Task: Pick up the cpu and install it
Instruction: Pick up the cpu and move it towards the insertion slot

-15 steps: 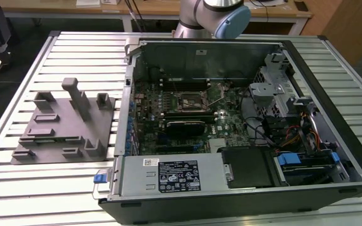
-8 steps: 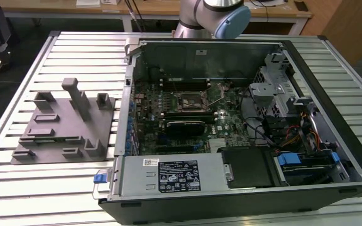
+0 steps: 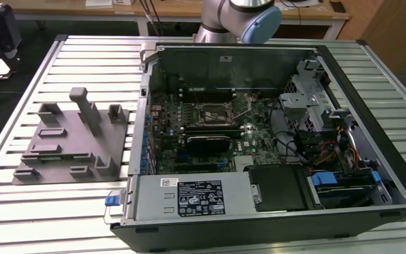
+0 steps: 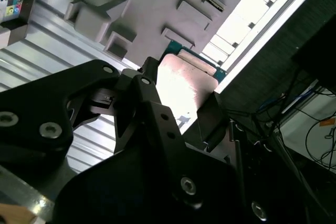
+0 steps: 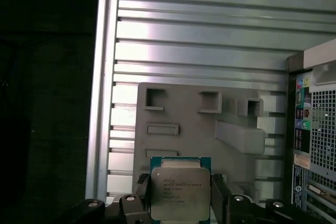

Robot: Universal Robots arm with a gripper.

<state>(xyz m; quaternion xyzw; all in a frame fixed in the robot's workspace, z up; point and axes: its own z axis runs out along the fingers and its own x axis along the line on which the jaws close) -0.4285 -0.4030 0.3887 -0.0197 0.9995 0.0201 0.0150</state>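
1. We see the cpu (image 5: 180,188) pinched by its opposite edges in the gripper (image 5: 180,195), held clear over the grey tray (image 5: 173,108).
2. We judge that this thin edge grip could let it tilt or slip, damaging the motherboard socket (image 3: 215,112).

Robot arm (image 3: 237,16): upper part cut off by exterior view's edge. Cpu (image 5: 180,188), in front of grey tray (image 5: 199,124): one edge cropped in first wrist view; in second wrist view partly behind gripper (image 4: 184,98), top washed out by glare. Grey tray partly hidden behind cpu, cropped in second wrist view.
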